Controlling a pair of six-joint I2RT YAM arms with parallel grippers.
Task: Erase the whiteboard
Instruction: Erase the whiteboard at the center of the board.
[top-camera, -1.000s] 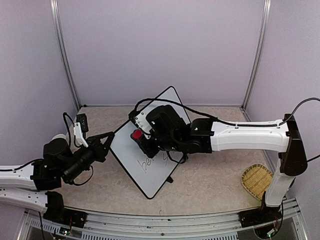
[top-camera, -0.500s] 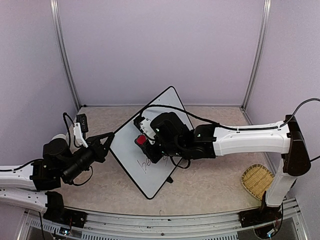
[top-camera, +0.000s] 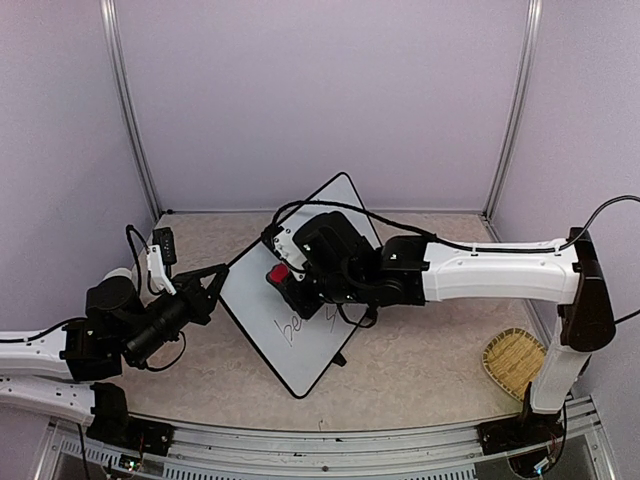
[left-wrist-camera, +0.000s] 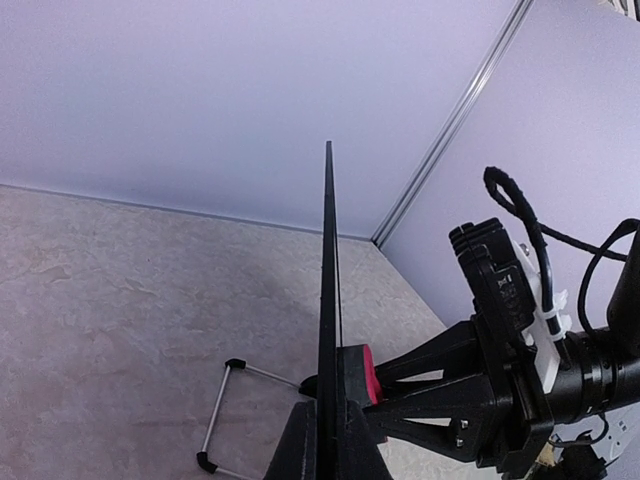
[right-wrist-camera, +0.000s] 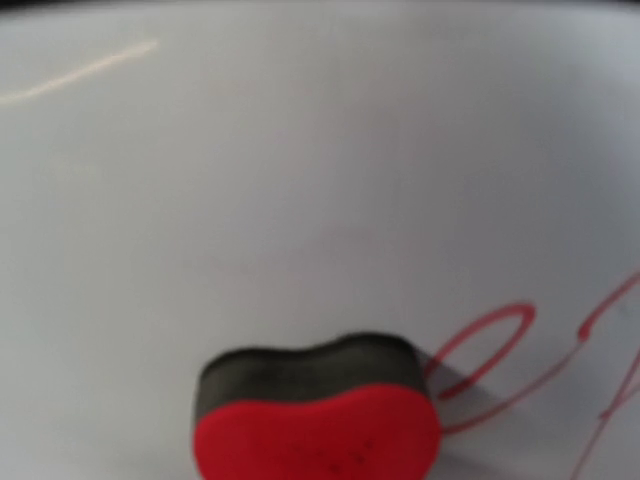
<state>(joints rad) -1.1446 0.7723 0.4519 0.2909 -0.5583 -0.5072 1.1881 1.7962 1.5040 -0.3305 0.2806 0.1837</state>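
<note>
One whiteboard (top-camera: 300, 355) stands in the middle of the counter (top-camera: 430, 350), turned so that it shows as a diamond from above, with one corner at 12 o'clock and another at 6. From the left wrist it appears edge-on (left-wrist-camera: 327, 300) and upright, with one wire leg (left-wrist-camera: 225, 415) behind it that ends in two black tips.

There are two arms, each with one claw. The left claw (top-camera: 216, 280) is clamped on the board's rim at the 9 o'clock corner, and the thin black frame runs between its two fingers (left-wrist-camera: 300, 450). The right claw (top-camera: 290, 284) reaches in from 3 o'clock and grips one eraser (top-camera: 277, 272), red on the back and black at the pad, which is pressed to the board's face in its upper half.

Close up, the eraser (right-wrist-camera: 315, 420) sits against the white surface (right-wrist-camera: 300, 150). At its 3 o'clock are red marks (right-wrist-camera: 480, 350): one loop and a few slanted strokes. From above, handwriting shows below the eraser, towards 6 o'clock.

One woven basket (top-camera: 513, 362) lies at 4 o'clock on the counter, well apart from the board.
</note>
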